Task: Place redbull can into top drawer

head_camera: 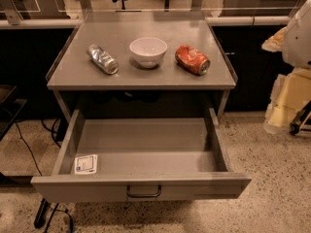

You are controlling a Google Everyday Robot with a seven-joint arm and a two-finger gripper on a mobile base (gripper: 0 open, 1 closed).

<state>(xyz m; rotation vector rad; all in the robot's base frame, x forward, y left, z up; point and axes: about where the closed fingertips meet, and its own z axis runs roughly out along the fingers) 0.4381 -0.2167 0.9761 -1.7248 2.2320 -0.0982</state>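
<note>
The redbull can (102, 58) lies on its side on the left of the grey cabinet top (146, 74), left of a white bowl (148, 51). Below the top, the top drawer (146, 149) is pulled fully open. Its grey floor holds only a small white sticker (86, 163) at the front left, and a dark curved handle (144, 192) sits on its front. My gripper is in view. It shows with a white piece of my arm (297, 33) at the right edge, well away from the can.
An orange-red dented can (192, 59) lies on its side right of the bowl. My yellowish gripper fingers are in the air at the right. Dark cables (29, 149) run along the floor at the left. Speckled floor surrounds the drawer front.
</note>
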